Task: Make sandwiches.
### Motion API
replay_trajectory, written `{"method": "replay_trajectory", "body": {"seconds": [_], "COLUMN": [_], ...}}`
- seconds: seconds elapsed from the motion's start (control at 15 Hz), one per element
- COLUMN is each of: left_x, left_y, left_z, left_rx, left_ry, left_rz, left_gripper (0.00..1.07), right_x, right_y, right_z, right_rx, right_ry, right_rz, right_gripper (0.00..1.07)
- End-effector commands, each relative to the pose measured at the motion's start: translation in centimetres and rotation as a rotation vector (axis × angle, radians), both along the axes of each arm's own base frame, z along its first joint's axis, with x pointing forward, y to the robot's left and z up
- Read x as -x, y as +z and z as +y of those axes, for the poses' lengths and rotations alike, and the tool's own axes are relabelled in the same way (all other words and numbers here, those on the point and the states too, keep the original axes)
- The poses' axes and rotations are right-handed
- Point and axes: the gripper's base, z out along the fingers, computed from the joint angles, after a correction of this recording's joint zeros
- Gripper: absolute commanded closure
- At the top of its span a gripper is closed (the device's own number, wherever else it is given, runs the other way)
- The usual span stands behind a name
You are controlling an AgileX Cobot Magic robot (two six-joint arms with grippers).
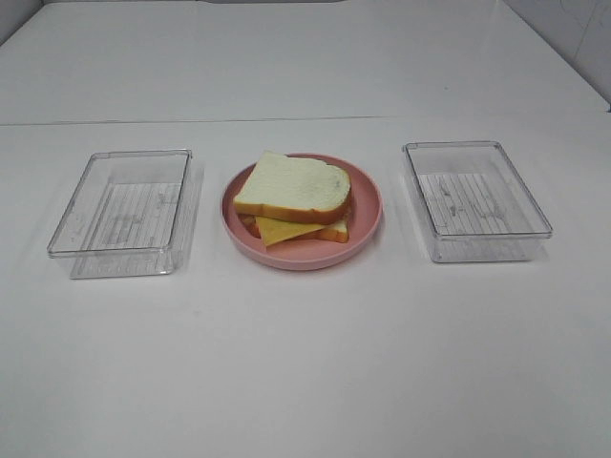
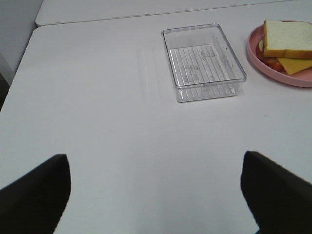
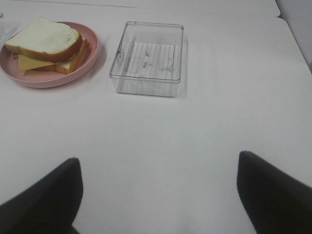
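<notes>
The sandwich, a stack of toy food w/ a white bread slice w/ orange-brown crust on top (image 1: 292,186), a yellow cheese square (image 1: 283,230) poking out beneath and a second bread slice at the base, is seen resting on the round pink plate (image 1: 368,215). A bit of red is glimpsed under the top slice in the left wrist view; lettuce and bacon can't be made out otherwise. The stack looks complete, so the task is judged as good as done, w/ little left but perhaps squaring up the layers.

Left gripper (image 2: 156,195): black fingers (image 2: 34,192) are held wide apart, nothing between them, above bare white tabletop (image 1: 305,363). From these fingers, the clear plastic rectangular tray on the left (image 2: 204,61) lies ahead, and the sandwich is found beyond it and off to the right-hand finger's side, well apart.

Right gripper (image 3: 158,195): fingers (image 3: 275,192) are likewise spread wide and empty. From them, the other clear plastic rectangular tray (image 3: 148,56) lies ahead, w/ the sandwich well ahead and out past the left-hand finger's side.

Both trays appear empty. Neither arm is seen in the exterior high view, so both are judged pulled back; neither can be called nearer, as the plate sits approx. midway between the trays. The top slice's long axis is seen running roughly across the table, slightly skewed; the cheese corner juts toward the robot's side. Any nudge would need to be made inward, across a tray or around it.
</notes>
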Motion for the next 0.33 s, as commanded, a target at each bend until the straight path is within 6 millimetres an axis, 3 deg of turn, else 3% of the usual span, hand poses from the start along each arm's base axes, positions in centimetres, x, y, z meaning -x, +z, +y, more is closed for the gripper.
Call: {"method": "replay_trajectory", "body": {"seconds": [0.07, 0.33], "left_x": [0.27, 0.27], "left_y": [0.05, 0.05], "left_z": [-0.05, -0.05], "left_rx": [0.006, 0.006], "left_ry": [-0.002, -0.002], "left_rz": [-0.031, -0.031], "left_gripper": [0.17, 0.17], "right_x": [0.1, 0.1], "right_y": [0.02, 0.02], "right_z": [0.03, 0.03], "right_rx": [-0.004, -0.004], "right_ry": [-0.007, -0.007], "right_rz": [-0.021, -0.021], "right_gripper": [0.26, 0.26]}}
